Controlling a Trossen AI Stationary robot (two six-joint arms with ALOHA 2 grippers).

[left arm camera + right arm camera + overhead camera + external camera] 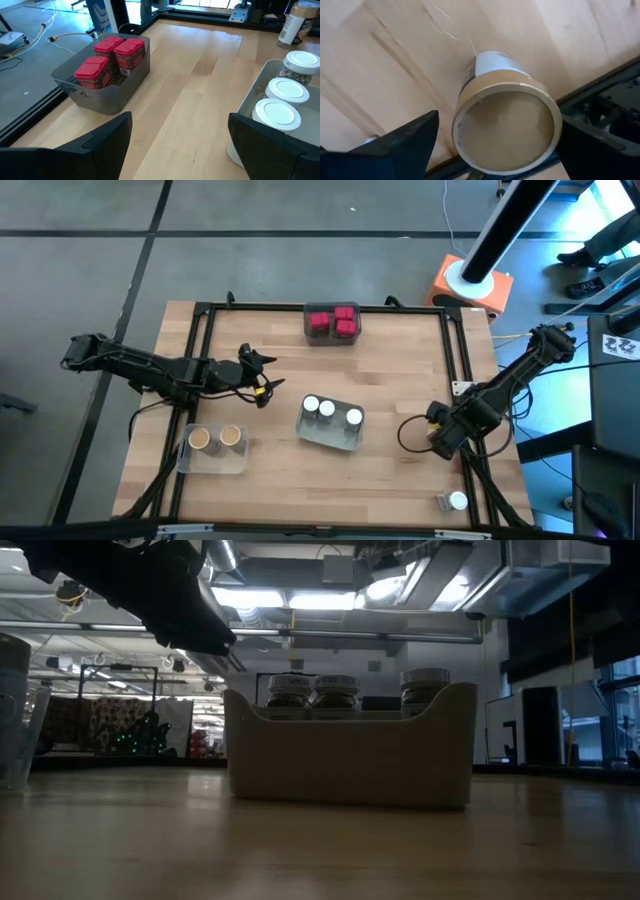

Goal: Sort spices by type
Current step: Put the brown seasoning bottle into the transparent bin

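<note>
I see the right gripper (492,145), jaws wide, straddling a tan-topped jar (505,127) at right of frame; left gripper (177,145) gapes empty mid-left.

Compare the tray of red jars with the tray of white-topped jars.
The red jars' tray sits at the table's far edge; the white-topped jars' tray sits mid-table. The red jars are blocky with red lids; the white-topped jars are round. Each tray holds three jars of one kind.
</note>
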